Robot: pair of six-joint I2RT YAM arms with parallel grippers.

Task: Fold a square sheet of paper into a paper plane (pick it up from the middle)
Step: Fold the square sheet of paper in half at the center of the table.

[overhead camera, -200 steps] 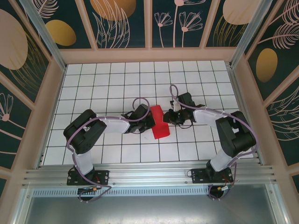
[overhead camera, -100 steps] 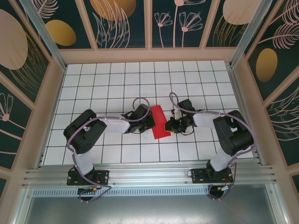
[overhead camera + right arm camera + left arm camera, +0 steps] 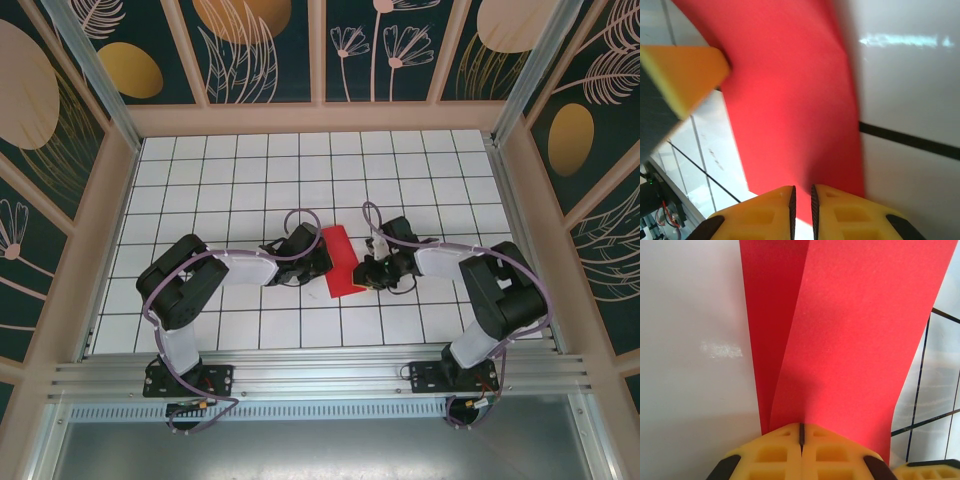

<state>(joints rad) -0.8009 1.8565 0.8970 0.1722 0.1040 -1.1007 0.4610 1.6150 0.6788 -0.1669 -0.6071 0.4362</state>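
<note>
Left hand (image 3: 801, 437) is clamped on the paper (image 3: 850, 340); right hand (image 3: 802, 197), nearly closed, grip unclear, should flatten it slowly and evenly.

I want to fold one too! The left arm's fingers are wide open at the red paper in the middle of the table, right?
No, the left fingers are shut on the red paper in the middle of the table; the left wrist view shows it.
</note>
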